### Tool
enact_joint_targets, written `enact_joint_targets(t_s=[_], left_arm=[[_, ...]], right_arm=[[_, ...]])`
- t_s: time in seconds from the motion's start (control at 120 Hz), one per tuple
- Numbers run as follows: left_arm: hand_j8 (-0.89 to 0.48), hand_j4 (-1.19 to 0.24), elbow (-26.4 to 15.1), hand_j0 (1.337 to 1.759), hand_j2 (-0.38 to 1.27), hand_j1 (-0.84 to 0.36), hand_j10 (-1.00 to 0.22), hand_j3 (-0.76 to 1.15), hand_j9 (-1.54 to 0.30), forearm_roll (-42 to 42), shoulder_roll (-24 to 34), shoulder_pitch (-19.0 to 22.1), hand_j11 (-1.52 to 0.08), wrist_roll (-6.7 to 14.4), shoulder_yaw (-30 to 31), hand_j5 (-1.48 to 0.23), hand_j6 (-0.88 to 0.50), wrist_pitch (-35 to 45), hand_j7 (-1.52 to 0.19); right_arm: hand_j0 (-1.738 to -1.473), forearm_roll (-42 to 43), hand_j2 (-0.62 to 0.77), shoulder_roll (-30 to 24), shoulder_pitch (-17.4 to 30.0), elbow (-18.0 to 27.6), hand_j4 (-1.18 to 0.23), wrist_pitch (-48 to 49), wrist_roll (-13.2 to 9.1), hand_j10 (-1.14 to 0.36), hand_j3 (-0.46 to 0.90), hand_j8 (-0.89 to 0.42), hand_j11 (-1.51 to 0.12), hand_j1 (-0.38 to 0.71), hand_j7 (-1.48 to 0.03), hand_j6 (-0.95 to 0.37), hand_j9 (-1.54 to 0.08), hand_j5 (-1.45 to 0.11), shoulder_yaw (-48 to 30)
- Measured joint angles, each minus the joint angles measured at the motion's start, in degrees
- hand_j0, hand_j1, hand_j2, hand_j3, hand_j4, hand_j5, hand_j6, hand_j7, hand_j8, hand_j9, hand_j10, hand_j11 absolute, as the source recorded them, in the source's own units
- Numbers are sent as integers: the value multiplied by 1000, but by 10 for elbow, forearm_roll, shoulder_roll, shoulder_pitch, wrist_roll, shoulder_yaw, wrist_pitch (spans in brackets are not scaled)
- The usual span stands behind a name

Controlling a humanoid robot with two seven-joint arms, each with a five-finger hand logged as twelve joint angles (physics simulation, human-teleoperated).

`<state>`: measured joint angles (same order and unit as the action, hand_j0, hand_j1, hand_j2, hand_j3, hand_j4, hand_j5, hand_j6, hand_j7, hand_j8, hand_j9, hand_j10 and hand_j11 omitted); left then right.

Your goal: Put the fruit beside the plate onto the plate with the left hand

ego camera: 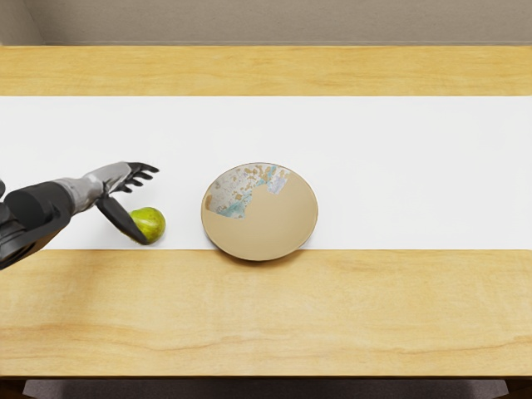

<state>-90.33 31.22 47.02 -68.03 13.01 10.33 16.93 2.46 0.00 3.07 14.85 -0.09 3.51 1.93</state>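
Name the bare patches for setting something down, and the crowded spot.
Bare: the white runner right of the plate, and the wooden strip in front. Crowded: left of the plate, where the left hand is at the fruit.

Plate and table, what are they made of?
The plate looks like matte ceramic: a smooth tan face with patchy blue and white marks at its upper left, like worn glaze. The table looks like light wood, with grain lines running along it. Its white strip is plain and flat; cloth or paper, I cannot tell.
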Motion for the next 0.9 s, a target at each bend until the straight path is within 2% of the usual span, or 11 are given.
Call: enact_joint_targets(t_s=[0.308,0.9], left_arm=[[-261,-260,-20,1658,54,41,-260,0,-336,4,10,1,-336,0,1,-336,-261,0,-336],[-417,-417,-24,1658,86,-147,-417,0,-540,4,15,15,-539,0,1,-540,-417,0,-540]], right_arm=[[-1658,0,-4,0,0,0,-19,0,0,-19,0,-19,-25,-326,-25,-19,-25,-25,0],[-1658,0,-4,0,0,0,-19,0,0,-19,0,-19,-24,-327,-24,-19,-24,-24,0]])
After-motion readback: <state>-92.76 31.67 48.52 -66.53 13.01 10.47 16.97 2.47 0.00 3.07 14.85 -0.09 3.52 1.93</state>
